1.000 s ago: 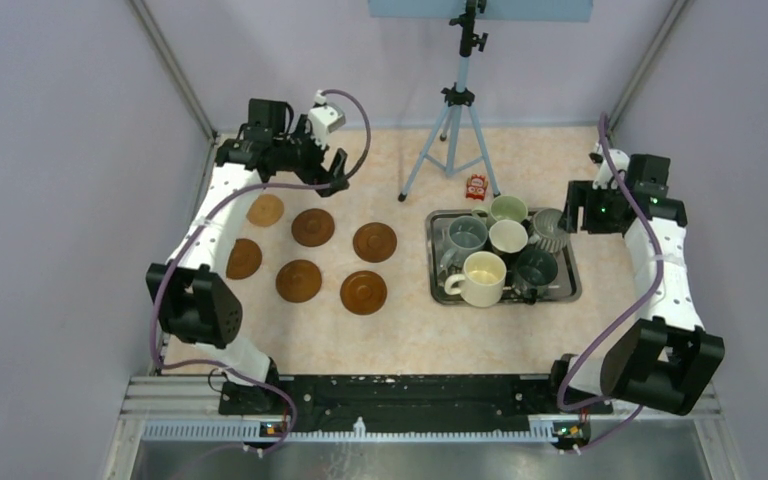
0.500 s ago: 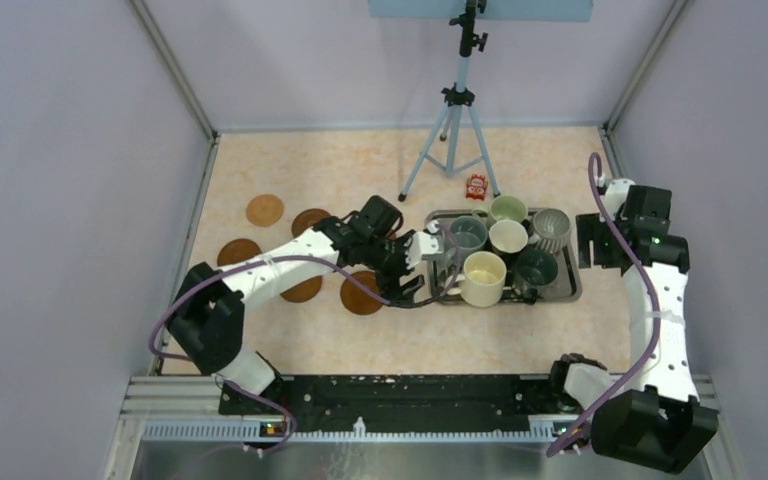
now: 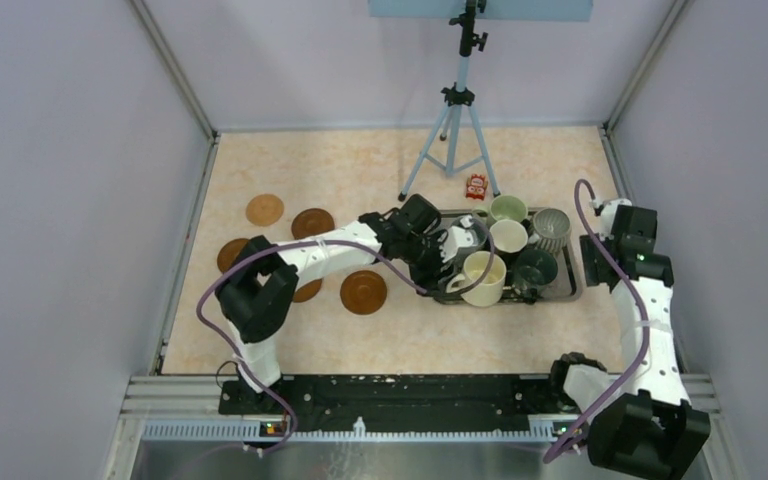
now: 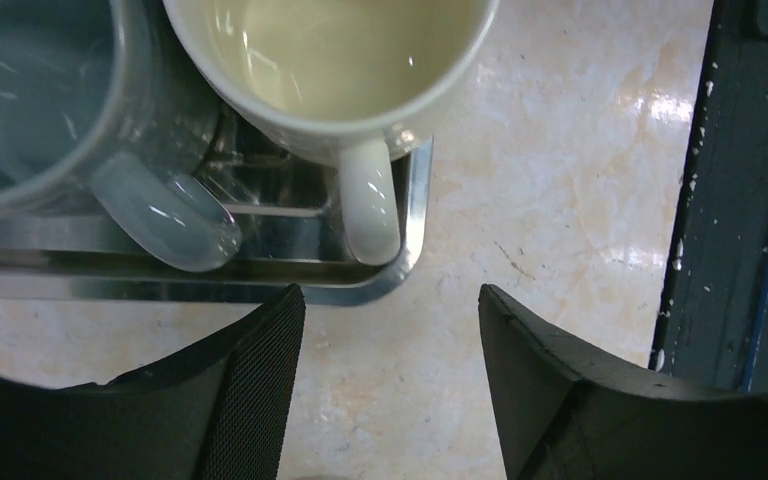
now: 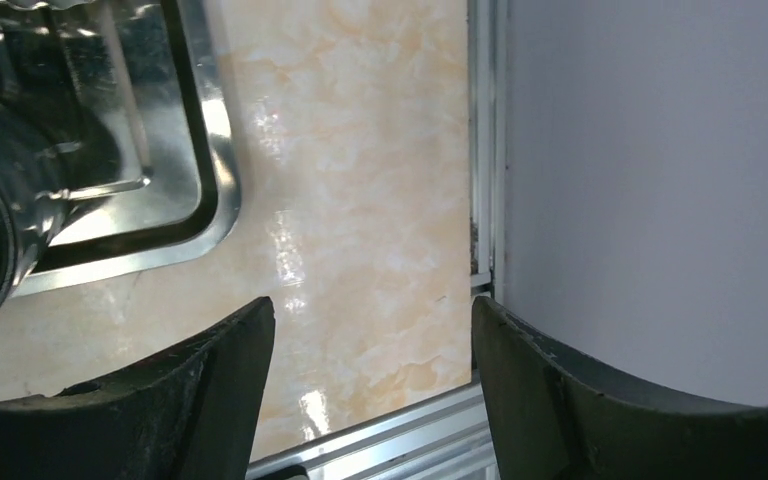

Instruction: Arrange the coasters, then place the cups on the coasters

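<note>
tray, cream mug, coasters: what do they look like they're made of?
Tray: metal, probably stainless steel; bright mirror-like rim with reflections.
Cream mug: likely glazed ceramic; glossy highlights on the thick wall and handle.
Coasters: matte reddish-brown discs, possibly wood or cork; too small to tell.

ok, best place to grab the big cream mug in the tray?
Probably the cream mug's handle. It juts toward the steel tray's near-left corner, clear of the grey-blue mug, and points at the open left gripper. Come in from that corner, one finger on either side of the handle.
</note>
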`<state>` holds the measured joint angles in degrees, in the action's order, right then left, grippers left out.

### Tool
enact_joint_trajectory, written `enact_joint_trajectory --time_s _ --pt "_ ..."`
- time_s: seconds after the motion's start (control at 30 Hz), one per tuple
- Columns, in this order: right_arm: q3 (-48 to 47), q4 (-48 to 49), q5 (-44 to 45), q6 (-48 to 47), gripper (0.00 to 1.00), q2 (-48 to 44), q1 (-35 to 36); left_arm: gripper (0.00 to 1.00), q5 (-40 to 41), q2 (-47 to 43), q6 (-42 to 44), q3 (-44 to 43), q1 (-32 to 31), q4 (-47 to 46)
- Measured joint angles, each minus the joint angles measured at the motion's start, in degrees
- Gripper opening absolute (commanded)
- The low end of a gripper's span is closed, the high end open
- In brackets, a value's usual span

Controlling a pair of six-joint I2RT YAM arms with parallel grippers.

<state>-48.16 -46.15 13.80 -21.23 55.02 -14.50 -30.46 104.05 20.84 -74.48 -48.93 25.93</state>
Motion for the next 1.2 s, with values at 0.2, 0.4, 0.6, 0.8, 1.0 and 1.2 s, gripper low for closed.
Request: enact_joint_trajectory --time_s 0.2,0.4,0.6,0.8,1.0,1.2 --pt "2.80 5.44 2.99 -1.29 0.72 -3.69 -3.52 0.65 0.46 3.72 -0.09 -4.35 -1.40 -1.44" --pt "7.48 8.11 5.27 -2.34 0.72 -6.21 -4.15 0.57 2.08 7.23 -1.14 -5.88 -3.43 -1.99" --pt "8.50 8.59 5.14 -3.21 0.72 -5.73 -4.15 0.49 4.63 9.51 -2.58 -7.30 -4.44 -1.99" --pt "5.60 8.57 2.91 -2.71 0.72 -0.48 -4.15 0.37 6.91 11.04 -4.55 -8.46 -4.76 -2.34" --pt "0.55 7.72 0.28 -1.03 0.72 2.05 -4.15 0.20 7.43 11.23 -5.20 -9.64 -4.96 -2.01" --pt "-4.35 5.86 -3.02 0.46 0.72 3.58 -4.15 0.00 6.23 11.19 -5.07 -9.75 -4.96 -1.68"
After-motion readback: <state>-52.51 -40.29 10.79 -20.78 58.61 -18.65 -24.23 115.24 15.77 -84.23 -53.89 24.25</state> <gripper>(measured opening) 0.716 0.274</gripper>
